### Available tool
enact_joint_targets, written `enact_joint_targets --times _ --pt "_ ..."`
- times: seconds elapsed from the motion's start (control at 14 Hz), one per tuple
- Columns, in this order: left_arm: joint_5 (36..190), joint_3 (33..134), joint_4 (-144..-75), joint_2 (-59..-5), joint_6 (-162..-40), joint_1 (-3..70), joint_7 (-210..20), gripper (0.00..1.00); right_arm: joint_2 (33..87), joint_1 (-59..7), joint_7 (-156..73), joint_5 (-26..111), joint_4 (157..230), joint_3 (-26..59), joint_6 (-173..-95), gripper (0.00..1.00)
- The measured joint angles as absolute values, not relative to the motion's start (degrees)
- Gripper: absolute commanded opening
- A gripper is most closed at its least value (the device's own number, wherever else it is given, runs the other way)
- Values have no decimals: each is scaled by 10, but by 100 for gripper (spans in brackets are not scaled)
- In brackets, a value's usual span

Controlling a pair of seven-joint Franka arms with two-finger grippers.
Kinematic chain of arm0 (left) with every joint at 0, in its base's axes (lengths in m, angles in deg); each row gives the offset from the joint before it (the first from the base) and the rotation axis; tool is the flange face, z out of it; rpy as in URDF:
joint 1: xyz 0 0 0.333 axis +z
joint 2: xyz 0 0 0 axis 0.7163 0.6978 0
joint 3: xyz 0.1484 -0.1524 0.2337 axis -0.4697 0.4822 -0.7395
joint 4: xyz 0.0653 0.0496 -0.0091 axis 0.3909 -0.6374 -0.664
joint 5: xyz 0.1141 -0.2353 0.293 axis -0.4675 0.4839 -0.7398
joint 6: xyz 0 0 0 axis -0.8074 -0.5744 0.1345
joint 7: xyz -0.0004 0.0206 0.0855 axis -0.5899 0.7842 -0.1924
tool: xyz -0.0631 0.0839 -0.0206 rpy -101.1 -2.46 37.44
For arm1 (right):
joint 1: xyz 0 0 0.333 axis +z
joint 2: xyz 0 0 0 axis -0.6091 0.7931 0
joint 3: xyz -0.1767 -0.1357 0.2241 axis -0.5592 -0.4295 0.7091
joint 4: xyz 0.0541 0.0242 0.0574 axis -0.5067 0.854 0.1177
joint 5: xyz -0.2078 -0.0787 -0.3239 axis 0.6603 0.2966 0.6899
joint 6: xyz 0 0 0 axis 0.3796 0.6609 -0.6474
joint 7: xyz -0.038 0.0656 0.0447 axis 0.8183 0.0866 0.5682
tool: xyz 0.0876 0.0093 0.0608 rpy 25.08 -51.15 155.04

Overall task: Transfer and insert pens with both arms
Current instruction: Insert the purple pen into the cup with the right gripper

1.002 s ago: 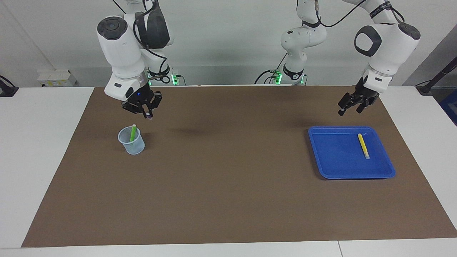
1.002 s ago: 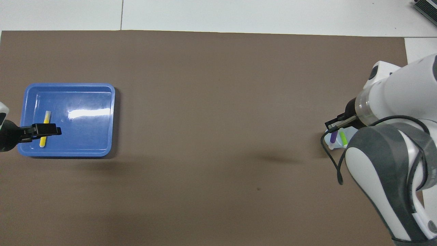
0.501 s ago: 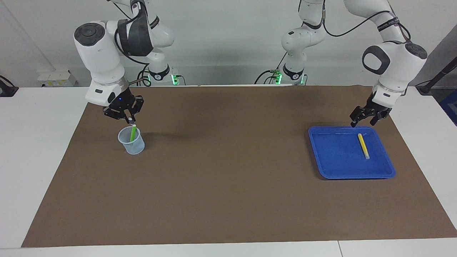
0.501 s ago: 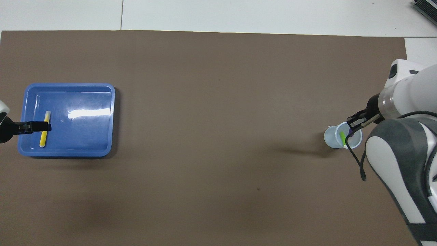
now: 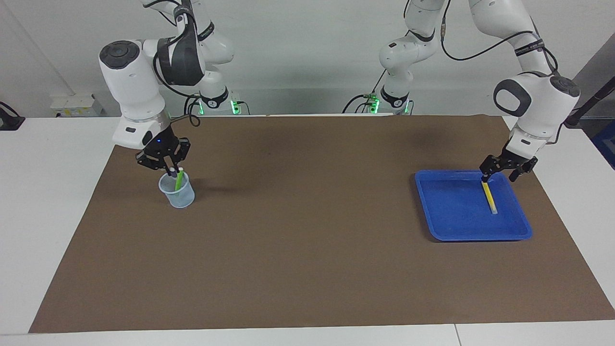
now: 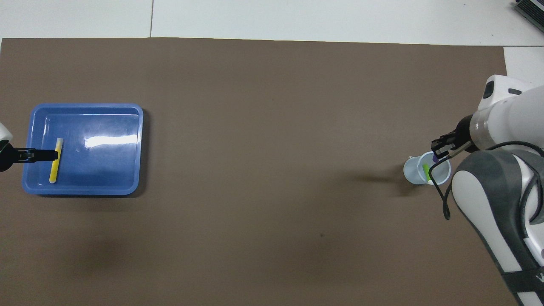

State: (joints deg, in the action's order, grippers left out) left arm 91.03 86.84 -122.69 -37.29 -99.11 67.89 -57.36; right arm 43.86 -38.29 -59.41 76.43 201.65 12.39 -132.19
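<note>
The purple pen shows only as a sliver under the right gripper, its lower end still above the cup. The green pen shows plainly in the cup's mouth. In the overhead view the left gripper crosses the yellow pen, and the frame edge cuts off both arms.
</note>
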Motion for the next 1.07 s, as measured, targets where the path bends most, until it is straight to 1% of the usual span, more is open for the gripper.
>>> enact_joint_targets --times 0.36,0.5,0.57,0.64,0.79,0.86,0.93,1.0,1.07 --pt "909 870 -1221 -309 -1056 679 -566 100 439 -388 -599 764 2069 124 -1369 0" --pt "909 870 -1216 -287 -1072 679 -559 100 437 -389 -599 764 2084 124 -1373 0" --pt "909 869 -1212 -280 -1074 681 -555 99 435 -391 -599 764 2091 124 -1373 2" --pt "909 869 -1210 -277 -1074 685 -551 98 434 -394 -599 764 2097 124 -1376 22" --pt "909 869 -1206 -274 -1074 691 -547 93 432 -396 -599 764 2102 124 -1382 67" --pt "909 869 -1205 -273 -1074 693 -547 92 431 -396 -599 764 2103 124 -1382 74" --pt "909 869 -1204 -271 -1076 693 -546 90 431 -396 -599 764 2103 124 -1383 91" --pt "909 870 -1205 -266 -1084 693 -546 89 430 -396 -599 764 2103 124 -1383 100" --pt "909 870 -1204 -260 -1092 693 -546 87 430 -396 -599 764 2103 124 -1383 100"
